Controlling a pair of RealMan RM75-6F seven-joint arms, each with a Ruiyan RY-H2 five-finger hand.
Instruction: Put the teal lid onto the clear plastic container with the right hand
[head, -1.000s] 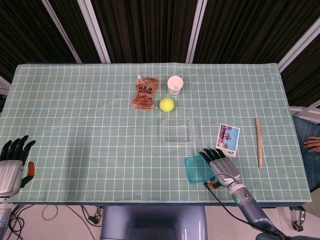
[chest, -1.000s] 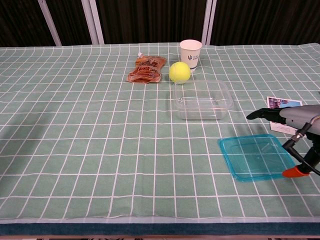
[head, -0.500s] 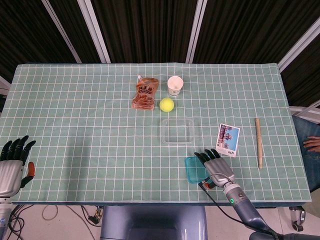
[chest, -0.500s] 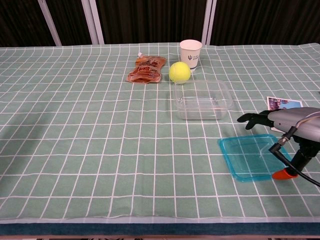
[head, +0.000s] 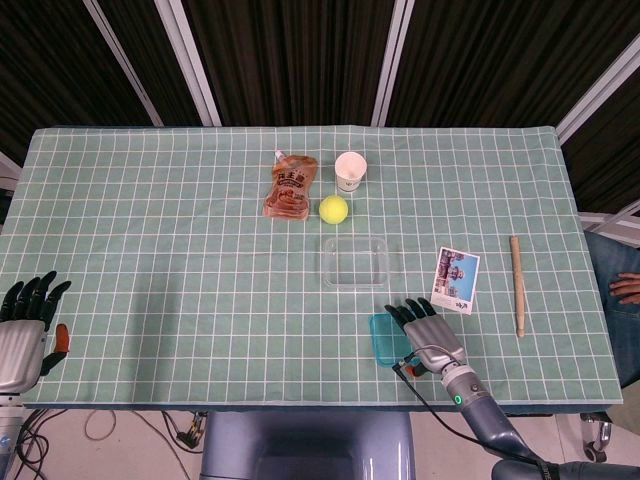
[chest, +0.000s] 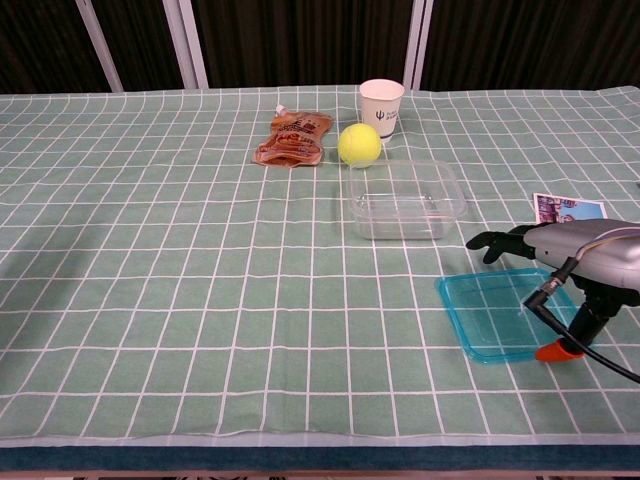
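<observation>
— Leftward since a second ago: the right hand (chest: 560, 248) now hangs over the teal lid (chest: 500, 312), fingers spread, holding nothing

— And the lid?

— Flat on the table (head: 150, 250), partly under that hand, just nearer than the clear plastic container (head: 355, 262). Left hand (head: 24, 320) waits at the near left edge, fingers apart

A table (head: 150, 250) under a green cloth gridded with white lines fills the scene, backed on the far side by black curtains (head: 290, 60) crossed by slanted white bars (head: 190, 62), with cables (head: 110, 425) on the pale floor at near left
</observation>
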